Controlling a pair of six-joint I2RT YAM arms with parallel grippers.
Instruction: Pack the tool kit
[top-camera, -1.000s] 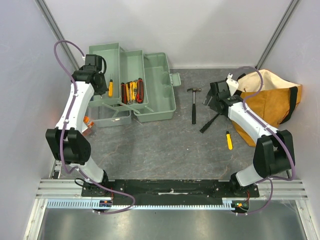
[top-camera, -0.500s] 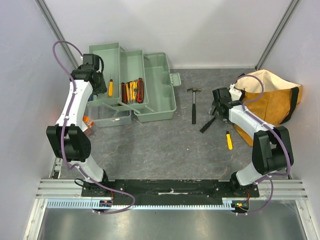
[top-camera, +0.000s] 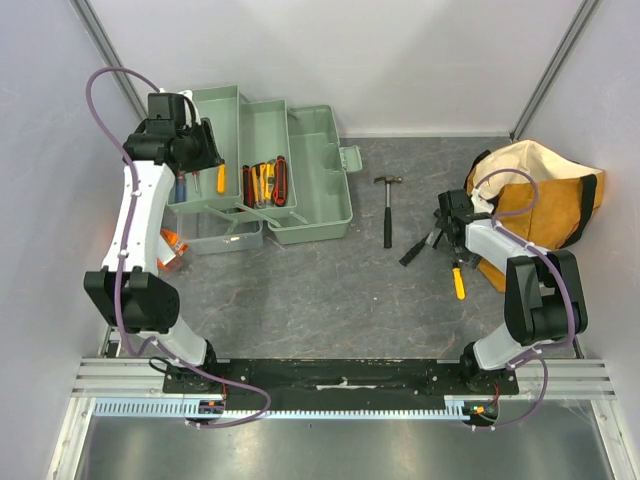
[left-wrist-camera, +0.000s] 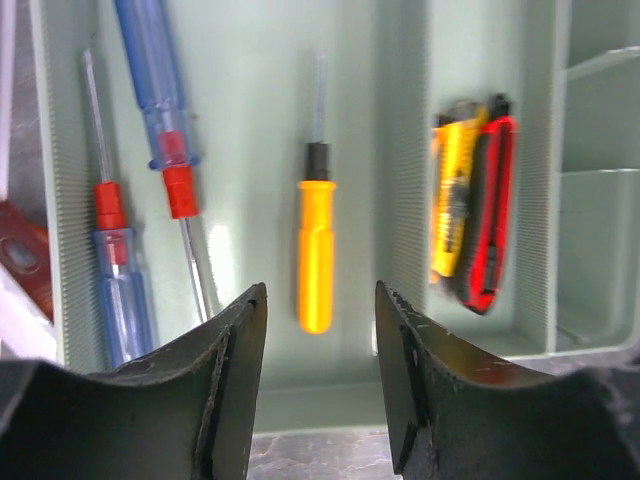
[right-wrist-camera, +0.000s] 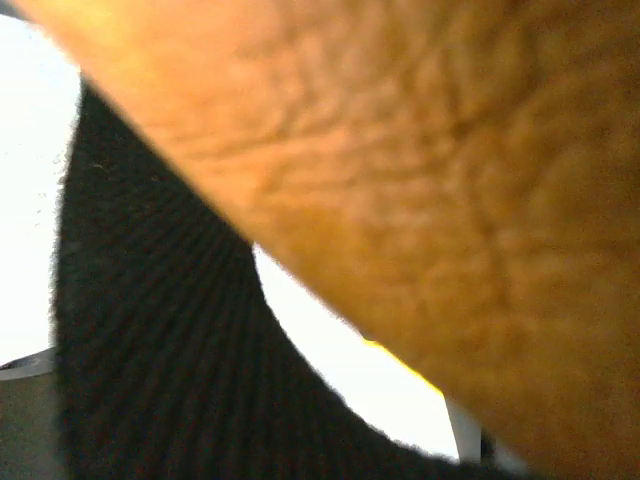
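Roughly halfway, at a guess. Far left: left gripper (top-camera: 195, 150) poised over the outer tray (top-camera: 215, 105) of the open tool kit (top-camera: 318, 185), fingers (left-wrist-camera: 235, 380) about half open and holding nothing. Directly beneath, already stowed: blue-and-red screwdrivers (left-wrist-camera: 150, 90) and an orange-handled screwdriver (left-wrist-camera: 316, 280). One tray over, packed side by side and touching: yellow and red utility knives (left-wrist-camera: 475, 220). Moving right, out on the table (top-camera: 320, 300) and not yet packed: hammer (top-camera: 387, 215), a dark tool (top-camera: 415, 250), a yellow-handled screwdriver (top-camera: 458, 282). Far right: right gripper (top-camera: 447, 215) low near those last two, close against the orange-tan bag (top-camera: 545, 200). Spread wide, with mostly blurred fabric and a black strap (right-wrist-camera: 150, 330) in the wrist view. Left to do, by this reckoning: gathering the loose tools, folding the trays in, closing the box.
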